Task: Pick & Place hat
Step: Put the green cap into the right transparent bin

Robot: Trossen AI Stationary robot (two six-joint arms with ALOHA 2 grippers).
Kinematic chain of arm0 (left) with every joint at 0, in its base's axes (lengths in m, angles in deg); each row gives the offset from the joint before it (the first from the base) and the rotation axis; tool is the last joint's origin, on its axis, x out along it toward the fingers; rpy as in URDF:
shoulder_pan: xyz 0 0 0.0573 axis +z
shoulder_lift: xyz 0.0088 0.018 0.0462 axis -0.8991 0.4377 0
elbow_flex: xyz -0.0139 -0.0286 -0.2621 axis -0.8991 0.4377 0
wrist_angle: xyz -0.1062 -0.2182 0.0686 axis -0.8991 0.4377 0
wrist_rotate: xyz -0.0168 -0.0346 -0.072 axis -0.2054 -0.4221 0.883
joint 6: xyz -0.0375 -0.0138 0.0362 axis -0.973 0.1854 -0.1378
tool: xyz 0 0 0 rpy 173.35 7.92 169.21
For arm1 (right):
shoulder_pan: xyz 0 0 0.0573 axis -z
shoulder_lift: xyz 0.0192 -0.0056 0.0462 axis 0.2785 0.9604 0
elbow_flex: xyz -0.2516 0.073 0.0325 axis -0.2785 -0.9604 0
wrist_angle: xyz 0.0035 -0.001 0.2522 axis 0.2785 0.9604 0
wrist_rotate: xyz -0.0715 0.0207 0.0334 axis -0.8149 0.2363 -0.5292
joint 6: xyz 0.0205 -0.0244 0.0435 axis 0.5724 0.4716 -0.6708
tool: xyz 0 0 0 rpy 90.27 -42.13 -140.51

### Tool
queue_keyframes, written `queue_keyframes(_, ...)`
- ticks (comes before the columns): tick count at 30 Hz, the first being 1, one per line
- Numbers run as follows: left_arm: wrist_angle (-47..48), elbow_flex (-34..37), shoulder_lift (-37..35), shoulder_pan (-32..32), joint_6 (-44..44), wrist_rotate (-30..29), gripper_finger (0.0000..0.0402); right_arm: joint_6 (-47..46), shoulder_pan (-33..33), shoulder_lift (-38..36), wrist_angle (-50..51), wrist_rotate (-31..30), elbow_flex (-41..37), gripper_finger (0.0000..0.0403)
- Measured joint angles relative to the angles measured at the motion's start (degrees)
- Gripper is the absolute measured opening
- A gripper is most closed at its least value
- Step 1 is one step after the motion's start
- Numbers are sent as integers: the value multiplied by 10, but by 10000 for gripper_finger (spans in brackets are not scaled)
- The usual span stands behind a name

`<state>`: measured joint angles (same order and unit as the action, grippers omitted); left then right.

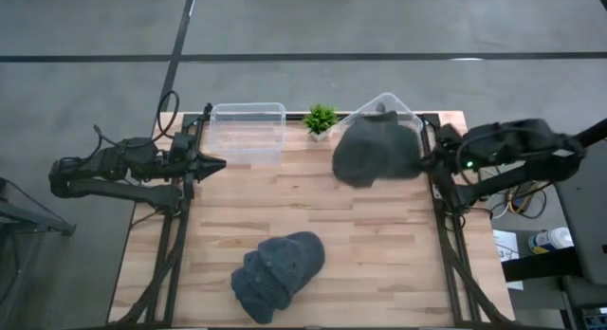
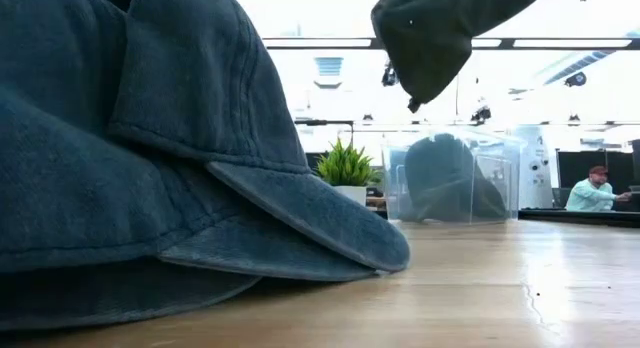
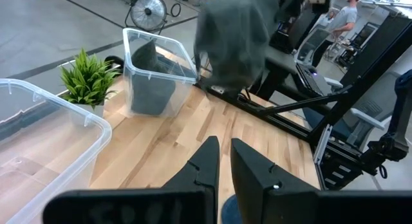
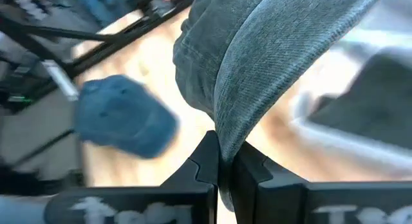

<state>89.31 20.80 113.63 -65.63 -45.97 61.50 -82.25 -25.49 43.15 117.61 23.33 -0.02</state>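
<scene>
My right gripper (image 1: 424, 161) is shut on a dark grey hat (image 1: 375, 152), held up over the far right of the table, beside a tilted clear bin (image 1: 389, 107). In the low view the hat (image 2: 440, 33) hangs well clear of the wood. Another dark hat (image 2: 445, 178) lies inside that bin. A pile of blue hats (image 1: 280, 271) rests on the table near the front edge, brims stacked. My left gripper (image 1: 216, 164) waits at the left side, fingers almost together, with nothing between them (image 3: 222, 156). My right gripper pinches a fold of the grey hat's cloth (image 4: 225, 124) between its two fingers. The fingers come from the table's right side, slanting down. The hat is lifted clear, spreads out beyond the fingertips and hangs slack.
A second clear bin (image 1: 248, 131) stands at the far left of the table, with a small green plant (image 1: 321, 119) between the two bins. Bare wood lies in the middle of the table. A person (image 2: 597, 188) sits in the room beyond the table.
</scene>
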Motion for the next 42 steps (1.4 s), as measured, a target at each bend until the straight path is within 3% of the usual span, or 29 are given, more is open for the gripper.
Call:
queue_keyframes(5, 0, 0, 0, 0, 0, 0, 35, 111, 0, 29, 53, -104, 75, 11)
queue_keyframes(10, 0, 0, 0, 0, 6, 0, 35, 288, 0, 59, 55, -188, 122, 11)
queue_keyframes(13, 0, 0, 0, 0, 14, 0, 35, 378, 0, 80, 55, -223, 143, 11)
queue_keyframes(17, 0, 0, 0, 0, 14, 0, 35, 432, 9, 104, 78, -243, 170, 11)
queue_keyframes(24, 0, 0, 0, 0, 14, 0, 35, 459, 65, 129, 176, -248, 189, 12)
queue_keyframes(30, 0, 0, 0, 0, 19, 0, 35, 524, 131, 146, 190, -245, 188, 12)
queue_keyframes(42, 5, 0, 0, 0, 36, 0, 35, 699, 257, 229, 189, -162, 183, 13)
